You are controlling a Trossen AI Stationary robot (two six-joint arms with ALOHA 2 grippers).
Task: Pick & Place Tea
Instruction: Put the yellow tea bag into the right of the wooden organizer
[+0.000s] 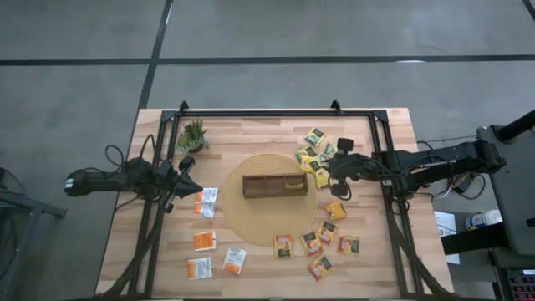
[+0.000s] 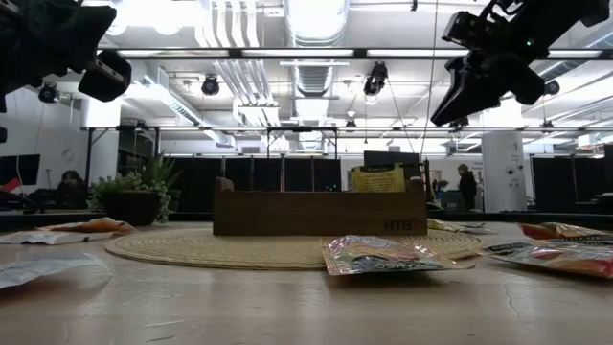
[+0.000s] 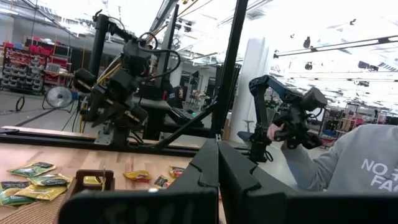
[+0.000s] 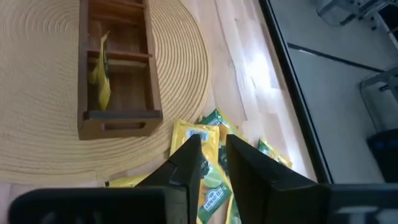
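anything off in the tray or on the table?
One yellow sachet stands on edge, tilted, in the wooden tray's end compartment rather than lying flat. Other compartments look empty. Remaining sachets lie loose around the round mat.

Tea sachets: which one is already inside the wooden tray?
Only one yellow-green sachet stands on edge in the compartment at the wooden tray's right end, nearest the right arm; all the others lie flat on the table or mat.

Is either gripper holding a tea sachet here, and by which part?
No. The right gripper has its fingers over the yellow-green sachets, but no grip shows. The left gripper is shut, holding nothing.
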